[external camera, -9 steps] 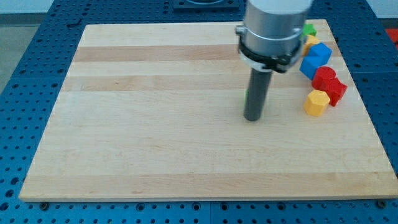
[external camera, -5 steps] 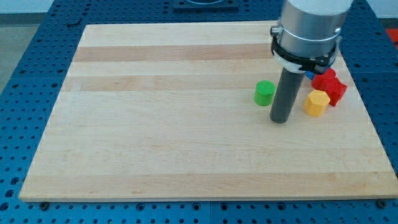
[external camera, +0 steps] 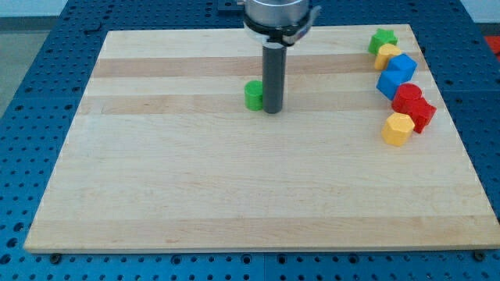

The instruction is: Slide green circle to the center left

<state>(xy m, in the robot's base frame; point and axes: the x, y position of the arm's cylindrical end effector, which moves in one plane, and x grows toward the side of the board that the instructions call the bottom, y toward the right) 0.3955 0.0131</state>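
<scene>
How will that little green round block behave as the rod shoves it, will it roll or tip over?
The green circle looks squat and stands on a flat end, so it will probably slide, not roll or tip. My tip sits against its right side. Being round, it may slip off sideways if pushed off-centre. The wooden board looks smooth.

Dark grey straight rod, round in section, smooth and matte, no markings visible. My tip point(external camera: 272, 112): flat blunt end, same width as rod above it. Above rod: wider silver-grey cylindrical body, cut off by view's top. Black ring clamp around cylinder's lower edge, small lugs sticking out at ring's sides. No cables or screws discernible.
</scene>
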